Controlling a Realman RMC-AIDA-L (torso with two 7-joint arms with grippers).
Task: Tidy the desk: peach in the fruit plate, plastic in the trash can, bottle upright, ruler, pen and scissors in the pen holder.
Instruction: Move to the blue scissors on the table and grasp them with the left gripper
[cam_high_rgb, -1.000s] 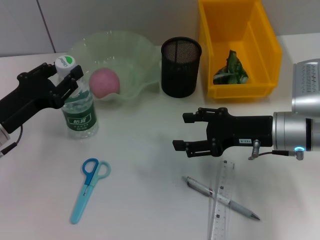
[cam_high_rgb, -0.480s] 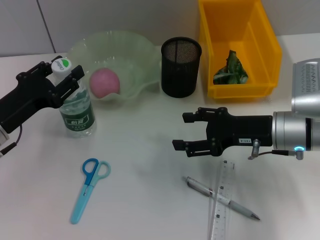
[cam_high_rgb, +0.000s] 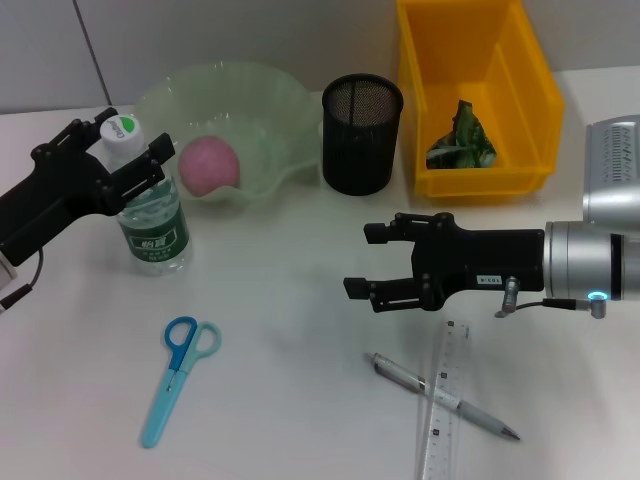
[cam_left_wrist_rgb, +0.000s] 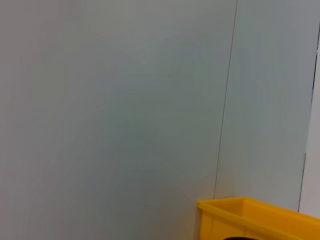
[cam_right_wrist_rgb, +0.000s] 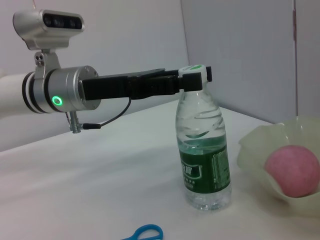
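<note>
Black fingers of the left gripper (cam_high_rgb: 112, 160) were opening around the neck of the bottle (cam_high_rgb: 150, 215), just under its white cap, and the bottle stood upright on the desk (cam_high_rgb: 290, 400) near the left edge, its base on the surface. Right behind it sat the fruit plate (cam_high_rgb: 262, 100) with the peach (cam_high_rgb: 210, 165) resting inside. Toward the back edge stood the pen holder (cam_high_rgb: 361, 135), and beside it the trash can (cam_high_rgb: 530, 100) with a crumpled green piece of plastic (cam_high_rgb: 462, 140) in it. Over the middle of the desk the right gripper (cam_high_rgb: 372, 260) hovered with its fingers spread apart, holding nothing. Near the front edge, on the right, the ruler (cam_high_rgb: 443, 410) lay flat with the pen (cam_high_rgb: 440, 395) crossed over it. On the left front, the scissors (cam_high_rgb: 178, 385) lay flat, handles toward the bottle.
</note>
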